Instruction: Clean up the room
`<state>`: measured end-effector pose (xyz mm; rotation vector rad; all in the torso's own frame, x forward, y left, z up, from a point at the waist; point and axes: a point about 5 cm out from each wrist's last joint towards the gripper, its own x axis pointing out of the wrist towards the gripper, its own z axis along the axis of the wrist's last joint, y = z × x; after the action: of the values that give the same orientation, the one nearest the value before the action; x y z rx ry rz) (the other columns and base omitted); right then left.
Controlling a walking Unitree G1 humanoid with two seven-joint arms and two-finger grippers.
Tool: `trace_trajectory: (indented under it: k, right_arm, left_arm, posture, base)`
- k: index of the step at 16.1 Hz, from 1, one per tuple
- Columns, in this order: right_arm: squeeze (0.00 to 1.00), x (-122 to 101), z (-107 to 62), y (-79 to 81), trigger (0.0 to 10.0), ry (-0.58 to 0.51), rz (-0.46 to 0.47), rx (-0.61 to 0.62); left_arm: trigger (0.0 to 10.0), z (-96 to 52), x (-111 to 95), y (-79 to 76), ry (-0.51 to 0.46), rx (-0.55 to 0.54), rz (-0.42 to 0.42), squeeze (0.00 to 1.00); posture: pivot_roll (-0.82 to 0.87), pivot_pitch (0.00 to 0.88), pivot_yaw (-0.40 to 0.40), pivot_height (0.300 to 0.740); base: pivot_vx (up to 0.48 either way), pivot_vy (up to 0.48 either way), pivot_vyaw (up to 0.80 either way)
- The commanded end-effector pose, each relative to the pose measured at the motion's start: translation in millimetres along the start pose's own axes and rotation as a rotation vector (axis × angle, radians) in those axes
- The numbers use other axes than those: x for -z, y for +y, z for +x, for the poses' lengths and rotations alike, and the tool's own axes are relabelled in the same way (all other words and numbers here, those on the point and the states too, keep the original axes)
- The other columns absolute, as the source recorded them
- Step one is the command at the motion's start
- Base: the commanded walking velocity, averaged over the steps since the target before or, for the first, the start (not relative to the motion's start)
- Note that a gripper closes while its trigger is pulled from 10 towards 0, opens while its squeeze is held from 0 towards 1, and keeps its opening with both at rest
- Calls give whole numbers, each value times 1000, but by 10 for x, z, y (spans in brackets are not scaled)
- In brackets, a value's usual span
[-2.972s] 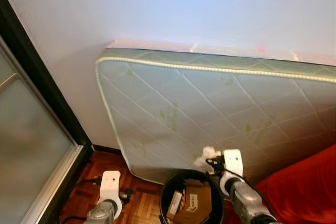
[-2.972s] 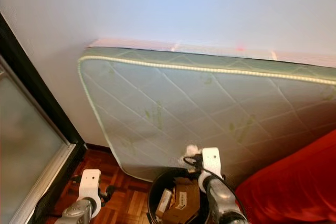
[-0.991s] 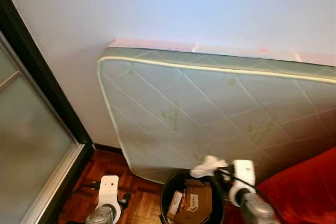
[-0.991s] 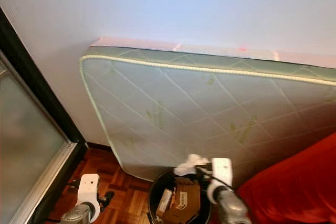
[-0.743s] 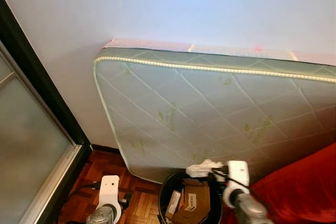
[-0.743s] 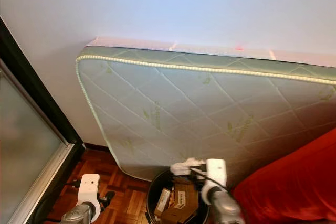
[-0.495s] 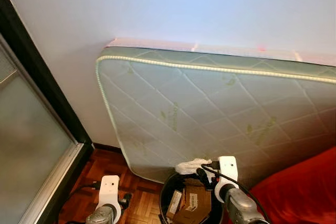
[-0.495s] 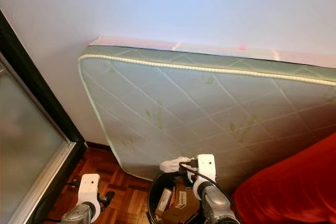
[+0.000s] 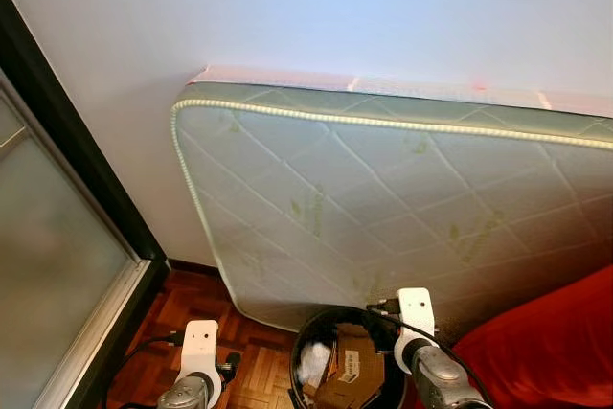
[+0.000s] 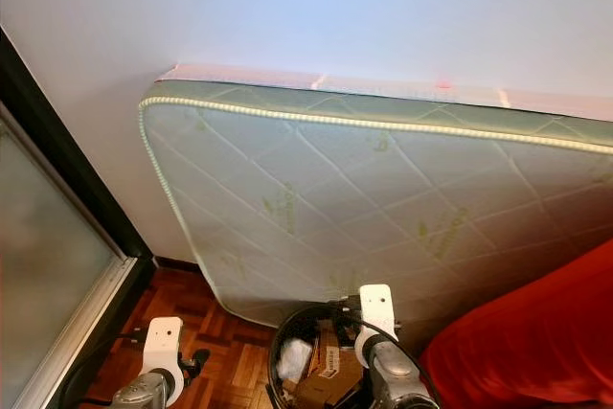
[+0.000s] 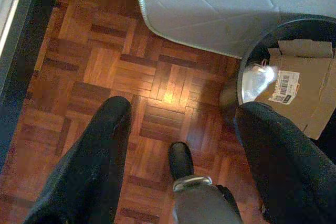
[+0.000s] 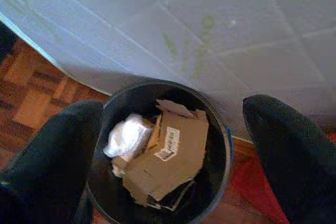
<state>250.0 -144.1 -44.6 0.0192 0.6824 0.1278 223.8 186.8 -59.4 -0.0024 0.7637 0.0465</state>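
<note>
Hovering with fingers spread and empty, the right hand (image 12: 168, 156) hung above the black bin (image 12: 220, 140), where crumpled white paper (image 12: 125, 136) lay beside cardboard (image 12: 173, 156).

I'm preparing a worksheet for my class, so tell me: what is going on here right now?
The robot is tidying up. Its right gripper hangs over a black bin, jaws open and holding nothing. A crumpled white wad lies in the bin beside flattened cardboard. The left gripper hangs open over the parquet floor. The bin stands at the foot of a quilted mattress leaning on the wall.
</note>
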Motion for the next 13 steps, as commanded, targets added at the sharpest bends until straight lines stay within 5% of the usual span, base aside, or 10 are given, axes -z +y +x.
trace_trajectory:
  k: [1, 2, 3, 12, 13]
  right_arm:
    - [1000, 60, -7, -9, 10000, 46, -36, 17]
    - [349, 71, -9, -8, 10000, 52, -42, 25]
    - [0, 91, -13, -10, 10000, 64, -47, 32]
    - [0, 627, -227, -239, 10000, 277, -14, 189]
    - [0, 734, -311, -380, 10000, 292, 3, 216]
  left_arm:
    - [10000, -1, 21, 4, 16, -6, 7, 0]
    - [10000, -1, 21, 5, 16, -6, 7, 0]
    - [10000, 0, 20, 4, 17, -5, 7, 0]
    - [10000, -16, 82, 30, 40, -17, 2, 0]
    - [10000, -18, 88, 34, 42, -18, 3, 0]
  posture:
    - [7, 7, -2, 740]
    - [7, 7, -2, 740]
    - [7, 6, -3, 740]
    - [2, 2, 3, 740]
    - [2, 0, 6, 740]
  base:
    - [0, 0, 0]
    - [0, 0, 0]
    - [0, 0, 0]
    - [0, 0, 0]
    - [0, 0, 0]
